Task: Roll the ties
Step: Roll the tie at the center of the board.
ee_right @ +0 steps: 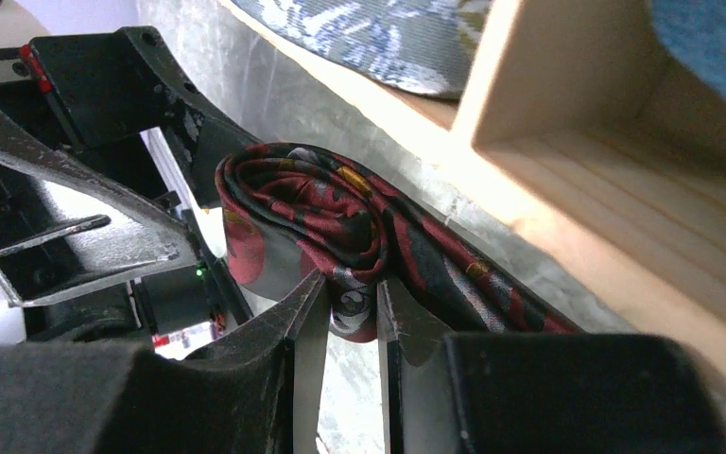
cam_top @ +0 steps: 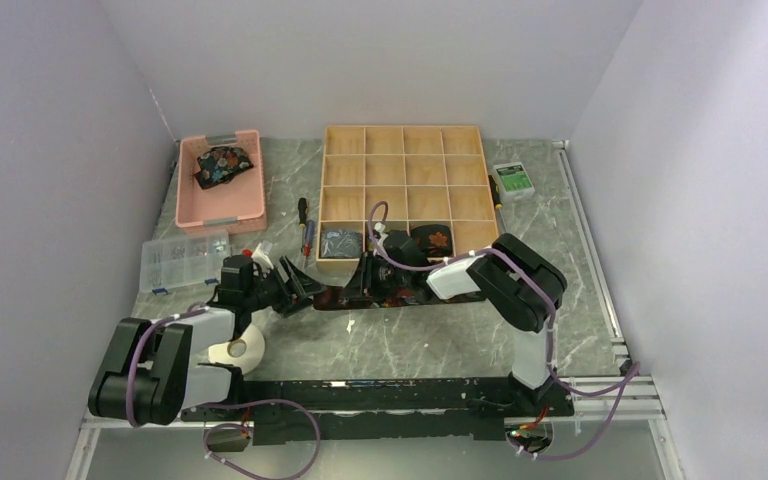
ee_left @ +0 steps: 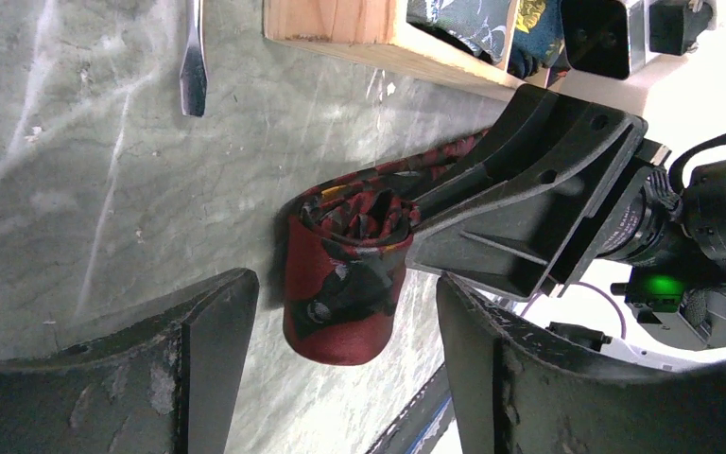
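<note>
**Red tie half-rolled at tray front**

Grey marbled table [cam_top: 410,340], white walls [cam_top: 50,150] on three sides. Left to right: clear box [cam_top: 185,262]; pink bin [cam_top: 192,205] with a loose tie [cam_top: 222,163]; screwdrivers [cam_top: 305,228]; wooden tray [cam_top: 403,128], three rolls [cam_top: 341,240] in its near row; green pack [cam_top: 512,180].

Left gripper [ee_left: 340,284] spread wide, straddling the red tie [ee_right: 312,208] roll; contact unclear. Right gripper [ee_right: 352,312] clenched on the roll's outer edge.

From above, both grippers cover most of the roll. The tail runs along the tray wall, its end hidden.
</note>
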{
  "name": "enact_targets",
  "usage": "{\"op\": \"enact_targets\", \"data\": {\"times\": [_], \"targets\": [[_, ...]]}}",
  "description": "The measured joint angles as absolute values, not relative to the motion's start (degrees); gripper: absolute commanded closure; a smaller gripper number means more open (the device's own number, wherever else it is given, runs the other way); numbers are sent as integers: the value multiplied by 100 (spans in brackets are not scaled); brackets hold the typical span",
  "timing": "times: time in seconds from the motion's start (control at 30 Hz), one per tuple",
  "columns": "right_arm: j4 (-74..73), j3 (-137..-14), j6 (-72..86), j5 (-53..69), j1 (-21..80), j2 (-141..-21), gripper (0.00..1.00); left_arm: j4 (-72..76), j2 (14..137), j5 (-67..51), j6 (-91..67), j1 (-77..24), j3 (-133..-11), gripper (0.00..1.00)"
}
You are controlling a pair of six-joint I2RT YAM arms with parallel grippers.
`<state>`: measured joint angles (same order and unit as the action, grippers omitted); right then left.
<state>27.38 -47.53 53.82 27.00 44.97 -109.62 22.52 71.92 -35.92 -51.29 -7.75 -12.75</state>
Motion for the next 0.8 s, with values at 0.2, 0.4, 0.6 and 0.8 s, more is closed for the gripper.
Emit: {"op": "enact_targets", "data": {"times": [0.2,0.4,0.6,0.8], "targets": [[3041,-4753,5513,2825,4497,-11078,73,2329,7341,-3614,-5059,-799,-1275,33],[3092,-4753,5535,2869,4497,-11093,73,2416,7540,-3616,-4965,-893,-1291,45],[3092,-4753,5533,2882,4497,-11098,73,2390,7655,-3520,-4803,-1168,-1367,66],[3089,-4753,5511,2888,4491,-11096,69,2034,7658,-3297,-4628,-1361,-1597,92]]}}
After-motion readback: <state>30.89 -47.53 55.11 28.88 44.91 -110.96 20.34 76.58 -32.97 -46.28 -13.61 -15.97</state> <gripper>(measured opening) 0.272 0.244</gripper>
